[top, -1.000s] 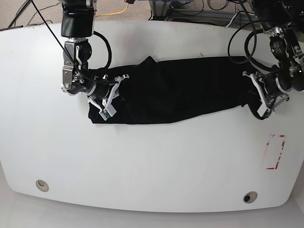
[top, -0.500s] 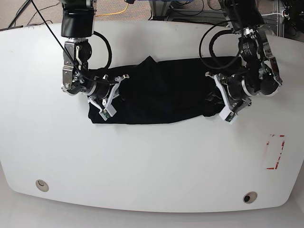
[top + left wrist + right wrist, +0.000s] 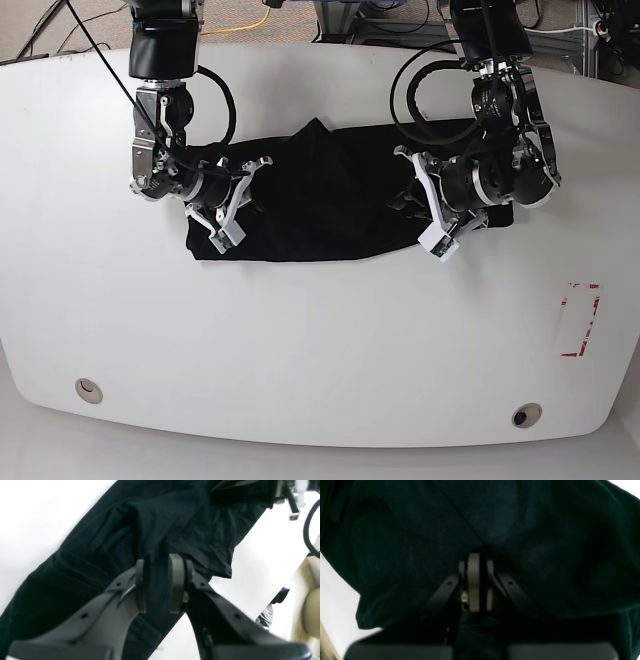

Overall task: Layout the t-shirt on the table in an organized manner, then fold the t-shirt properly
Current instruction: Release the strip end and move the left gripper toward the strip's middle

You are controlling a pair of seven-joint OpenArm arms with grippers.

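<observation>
Robotics lab or test workspace, large white tabletop with rounded corners, red tape rectangle marked near its right edge, loose black and yellow cables on the floor beyond the far side

The white counter has rounded corners, with two small round holes near its front edge and a red tape rectangle at one end. A black t-shirt lies bunched in a long band across its middle.

One t-shirt, one table, two holes, one tape rectangle, two arms.
</observation>
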